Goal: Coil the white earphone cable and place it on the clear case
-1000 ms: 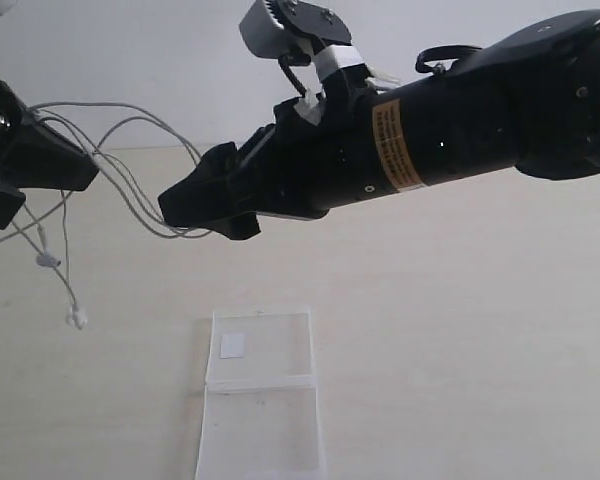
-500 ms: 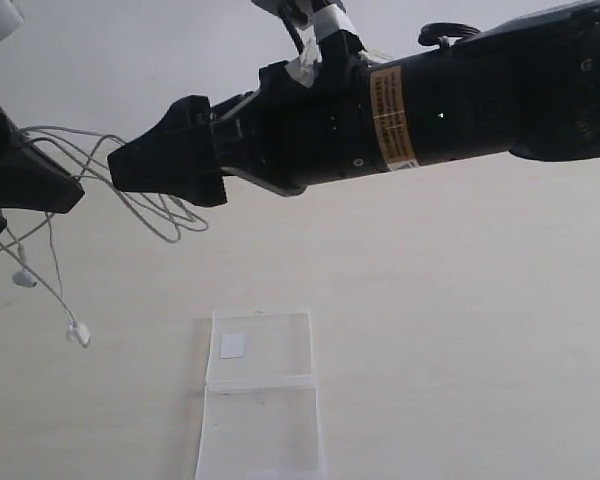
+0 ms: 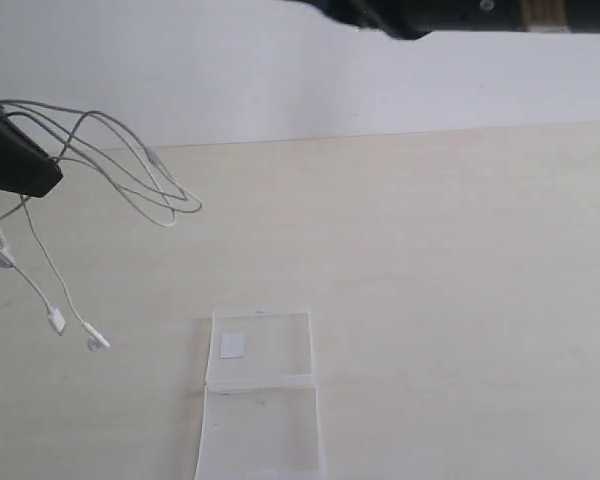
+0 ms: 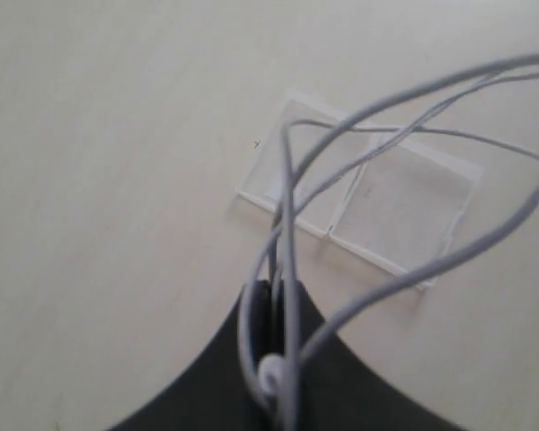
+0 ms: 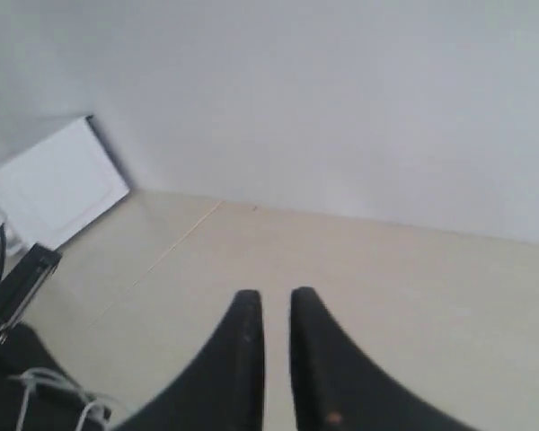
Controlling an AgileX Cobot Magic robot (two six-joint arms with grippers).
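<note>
Starting nearest: the clear case [image 3: 260, 420] lies opened flat on the table [image 3: 460, 300], both halves down, nothing on it. A small white sticker [image 3: 232, 345] sits on the farther half; it looks blank, with no print I can read. The case looks light, rigid and slick, and would likely skate if nudged. The cable should be lowered onto it, not dragged.

Next back, on the left, the white earphone cable [image 3: 130, 180] is all in the air, none of it on the case. The left gripper [image 3: 40, 175] is clamped tight on a bunch of strands. Loose loops fan out toward the middle, and two tails hang down with the earbuds [image 3: 95, 342] at their ends, seemingly clear of the table. In the left wrist view the strands run through the closed jaws, with a small white piece [image 4: 269, 373] right at the pinch.

Handling, as a judgement: very thin, limp and near weightless, with a slippery sheath. The loops will probably spring open once released, and it tangles easily. The best hold is across the bundled strands where they cross, not on a bud or the plug, since tugging there strains the joint.

Farthest, the right gripper [image 5: 276, 301] is up high near the wall [image 3: 280, 70]. Its fingers are nearly together with a thin gap and nothing between them. Only an edge of the right arm [image 3: 430, 15] shows from outside, and the label sliver on it is cropped and unreadable.
</note>
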